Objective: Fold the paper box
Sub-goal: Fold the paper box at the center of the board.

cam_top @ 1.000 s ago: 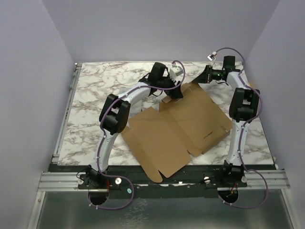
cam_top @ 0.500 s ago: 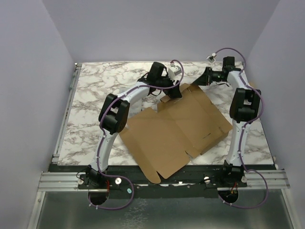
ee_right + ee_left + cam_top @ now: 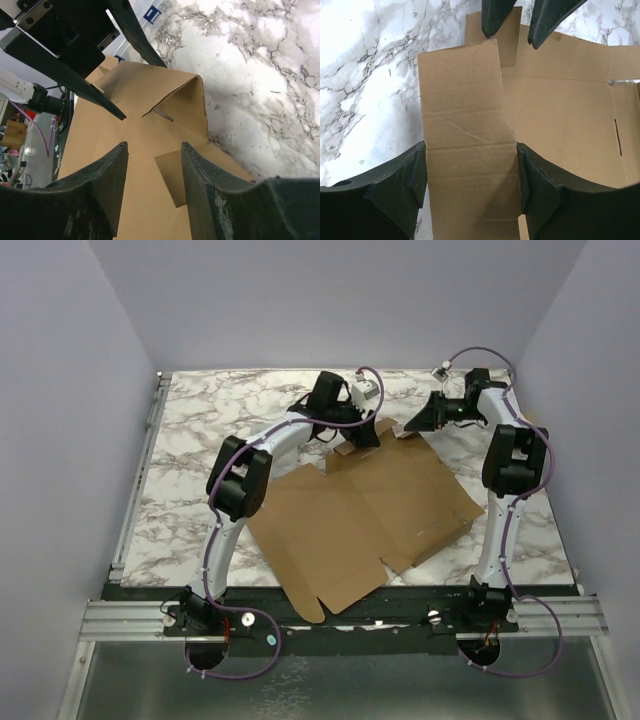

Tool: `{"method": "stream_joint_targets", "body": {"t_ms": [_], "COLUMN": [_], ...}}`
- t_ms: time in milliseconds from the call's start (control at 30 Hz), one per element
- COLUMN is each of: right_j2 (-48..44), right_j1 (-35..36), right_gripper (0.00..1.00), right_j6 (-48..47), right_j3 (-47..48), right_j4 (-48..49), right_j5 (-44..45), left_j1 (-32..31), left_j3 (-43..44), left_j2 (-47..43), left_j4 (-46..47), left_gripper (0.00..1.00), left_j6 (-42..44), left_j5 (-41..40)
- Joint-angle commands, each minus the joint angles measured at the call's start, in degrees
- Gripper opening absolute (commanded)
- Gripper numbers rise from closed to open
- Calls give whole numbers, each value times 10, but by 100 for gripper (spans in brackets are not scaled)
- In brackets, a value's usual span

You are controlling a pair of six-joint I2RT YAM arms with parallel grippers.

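Observation:
The paper box (image 3: pixel 370 515) is a brown die-cut sheet lying nearly flat on the marble table, one corner over the near edge. My left gripper (image 3: pixel 367 438) is at the sheet's far edge. In the left wrist view a narrow flap (image 3: pixel 462 105) fills the gap between its fingers, and the left gripper (image 3: pixel 470 149) is shut on the flap's two side edges. My right gripper (image 3: pixel 412 422) hovers just right of it with its jaws apart. In the right wrist view the right gripper (image 3: pixel 154 146) holds nothing; a small flap (image 3: pixel 172 182) lies below and a curled flap (image 3: pixel 175 92) rises ahead.
The marble table (image 3: pixel 200 430) extends left of and behind the sheet. Purple walls enclose three sides. A metal rail (image 3: pixel 340 615) runs along the near edge by the arm bases. The other arm's fingers (image 3: pixel 547 20) show at the top of each wrist view.
My right gripper has opened and drawn back from the sheet's far right flap. The raised far side of the sheet has dropped flatter and the sheet has slid slightly left. My left gripper keeps its hold.

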Motion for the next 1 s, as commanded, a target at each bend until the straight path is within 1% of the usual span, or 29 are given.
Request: {"method": "stream_joint_targets", "body": {"t_ms": [0,67,200,333,467,600,700,833,967], "right_j2": [-2,-7,-31,-51,-72,-92,-99,-106,-102], "right_j1": [-1,-1,-1,-1,0,4,5,4,4], "right_gripper": [50,47,35,30,29,30,30,30,31], "right_j6": [-30,-3,59,87,114,97,83,84,84], "right_j3": [-9,-24,-65,-88,-127,-161,-164,-170,-162], "right_j4": [-47,-24,49,85,127,138,131,138,134], "right_j5": [4,24,76,145,167,174,169,149,148], "left_j1": [4,3,2,1,-1,-4,-5,-8,-10], "left_j3": [-12,-16,-26,-34,-34,-35,-45,-71,-83], "left_j2": [-13,-15,-24,-29,-34,-46,-61,-76,-85], "left_j4": [17,17,16,16,16,17,16,16,15], "left_gripper": [28,28,28,29,29,29,29,28,28], "left_j6": [-4,-6,-2,-1,-8,-3,5,7,10], "left_j5": [26,29,31,36,35,33,23,9,0]}}
